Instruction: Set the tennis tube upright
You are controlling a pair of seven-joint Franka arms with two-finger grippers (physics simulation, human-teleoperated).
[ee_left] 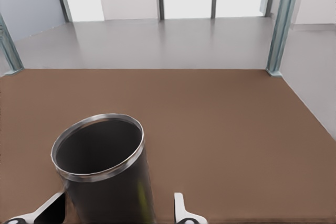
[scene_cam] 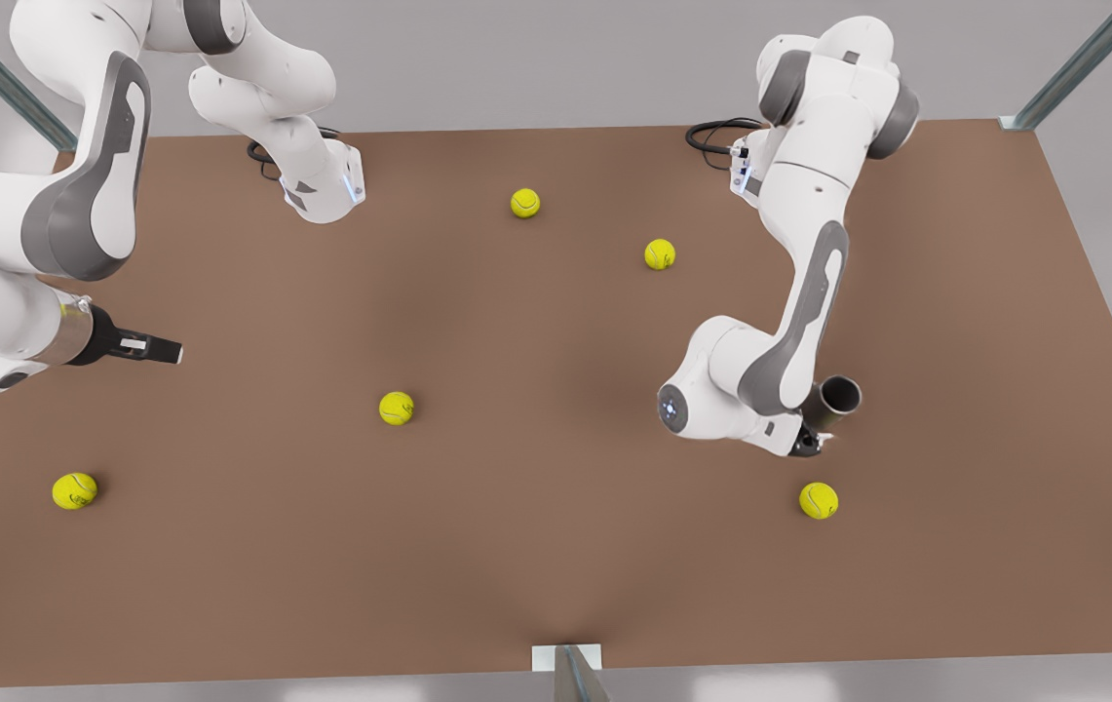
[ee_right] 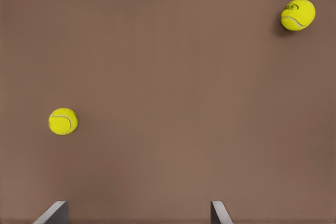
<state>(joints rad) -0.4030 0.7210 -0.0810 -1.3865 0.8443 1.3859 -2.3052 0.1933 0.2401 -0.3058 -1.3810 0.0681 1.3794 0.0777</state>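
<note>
The tennis tube point(scene_cam: 839, 395) is a grey metallic cylinder that stands about upright on the table at the front view's right, its dark open mouth up. The left wrist view has the tennis tube point(ee_left: 102, 166) close up, with a lighter rim. My left gripper point(scene_cam: 814, 439) is level with its lower part. The left gripper point(ee_left: 115, 211) is open around the tube, which sits against one finger point(ee_left: 50, 211) and leaves a gap to the other. My right gripper point(scene_cam: 166, 349) hangs open and empty above the table at the front view's left, where that arm waits.
Several yellow-green tennis balls lie scattered on the brown table point(scene_cam: 536, 546). One ball point(scene_cam: 819, 500) lies just in front of the tube. Two balls point(ee_right: 63, 121) point(ee_right: 297, 14) lie below my right gripper point(ee_right: 139, 211). A metal post point(ee_left: 281, 24) stands at the table's corner.
</note>
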